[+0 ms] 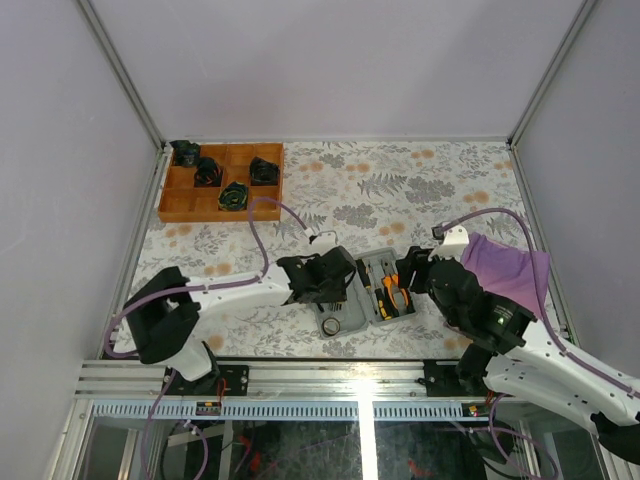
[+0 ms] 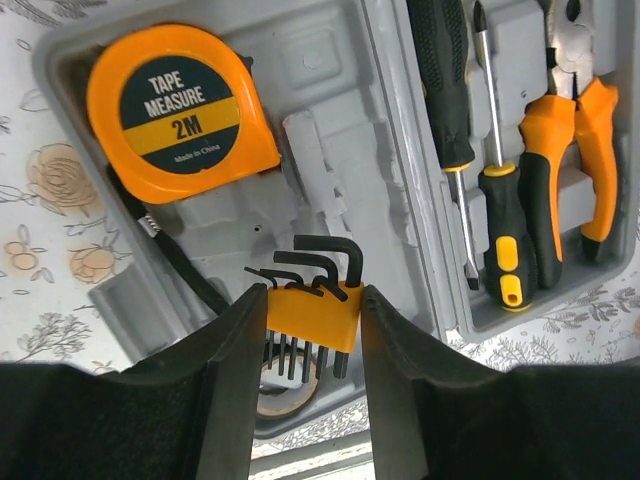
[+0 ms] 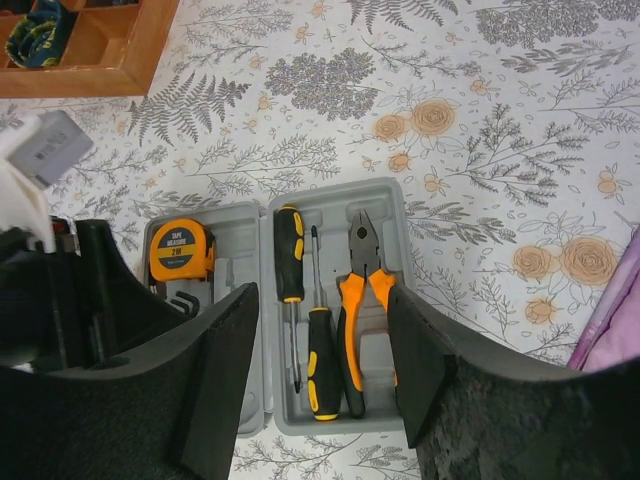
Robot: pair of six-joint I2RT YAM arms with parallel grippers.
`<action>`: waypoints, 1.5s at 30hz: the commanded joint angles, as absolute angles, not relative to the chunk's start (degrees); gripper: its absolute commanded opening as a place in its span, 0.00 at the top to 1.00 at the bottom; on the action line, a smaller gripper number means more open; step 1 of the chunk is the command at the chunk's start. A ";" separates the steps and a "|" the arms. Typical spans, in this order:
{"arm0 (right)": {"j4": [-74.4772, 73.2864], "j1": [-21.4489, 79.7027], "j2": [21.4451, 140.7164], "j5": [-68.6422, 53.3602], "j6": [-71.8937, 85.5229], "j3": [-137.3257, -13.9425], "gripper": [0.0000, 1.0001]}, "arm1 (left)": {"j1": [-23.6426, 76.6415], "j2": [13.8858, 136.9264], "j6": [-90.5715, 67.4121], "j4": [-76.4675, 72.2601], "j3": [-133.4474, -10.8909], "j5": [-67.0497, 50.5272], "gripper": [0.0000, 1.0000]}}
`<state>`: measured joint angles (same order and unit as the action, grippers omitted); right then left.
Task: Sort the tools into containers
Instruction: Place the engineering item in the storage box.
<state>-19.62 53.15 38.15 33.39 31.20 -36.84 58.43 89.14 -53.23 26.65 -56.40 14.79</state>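
The grey case (image 1: 378, 262) lies open between both arms. Its left half holds an orange tape measure (image 2: 175, 110). The right half holds two black-and-orange screwdrivers (image 3: 289, 250) (image 3: 321, 355) and orange-handled pliers (image 3: 362, 290). My left gripper (image 2: 312, 295) is shut on the orange holder of a black hex key set (image 2: 310, 318), held just above the near end of the case's left half. My right gripper (image 3: 320, 300) hovers open over the right half, its fingers apart well above the case's right edge, with nothing in it.
A wooden compartment tray (image 1: 175, 200) with dark rolls stands at the back left. A purple cloth (image 1: 505, 265) lies at the right. A small tape ring (image 1: 331, 326) sits in the near end of the case's left half, under my left gripper.
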 commanded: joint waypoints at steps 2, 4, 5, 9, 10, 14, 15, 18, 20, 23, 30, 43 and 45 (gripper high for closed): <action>-20.79 53.43 36.21 36.44 35.17 -35.72 0.39 | 61.14 93.86 -61.55 24.43 -60.41 16.29 0.74; -21.27 53.39 36.18 36.36 35.71 -35.54 0.39 | 62.03 95.72 -62.92 25.12 -62.19 16.96 0.75; -21.47 53.36 36.13 36.34 35.84 -35.48 0.39 | 62.50 96.59 -63.46 25.30 -62.68 17.29 0.74; -22.26 53.38 36.32 36.74 35.75 -35.42 0.39 | 63.30 98.68 -65.23 25.56 -63.16 17.72 0.73; -22.38 53.36 36.37 36.89 35.81 -35.42 0.39 | 63.38 98.96 -65.67 25.79 -63.17 17.90 0.71; -22.26 53.40 36.42 37.00 35.94 -35.23 0.39 | 63.44 98.94 -66.52 26.22 -62.76 18.94 0.63; -22.17 53.39 36.59 36.88 35.95 -35.18 0.39 | 63.44 98.80 -66.61 26.49 -62.77 19.13 0.58; -22.29 53.36 37.15 36.90 35.84 -35.33 0.39 | 63.45 97.18 -66.39 26.32 -62.31 19.32 0.50; -22.59 53.40 37.56 37.14 35.46 -35.49 0.38 | 63.49 95.31 -65.65 25.86 -61.76 19.58 0.45; -23.55 53.35 38.15 37.50 34.50 -36.04 0.38 | 63.48 91.25 -64.53 24.78 -60.20 20.05 0.38; -26.63 52.15 42.41 33.74 31.01 -38.99 0.37 | 62.97 78.83 -63.30 24.16 -51.82 22.69 0.38; -18.96 31.88 54.57 6.01 24.67 -38.92 0.36 | 53.30 60.97 -60.33 19.06 -33.07 17.94 0.33; -17.51 29.19 55.68 3.70 24.32 -38.32 0.36 | 51.96 60.33 -58.71 16.13 -31.21 16.03 0.33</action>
<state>-22.87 33.91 54.11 13.69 26.46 -37.43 54.39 61.93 -62.22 23.14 -34.74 18.94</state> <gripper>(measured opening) 0.635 0.666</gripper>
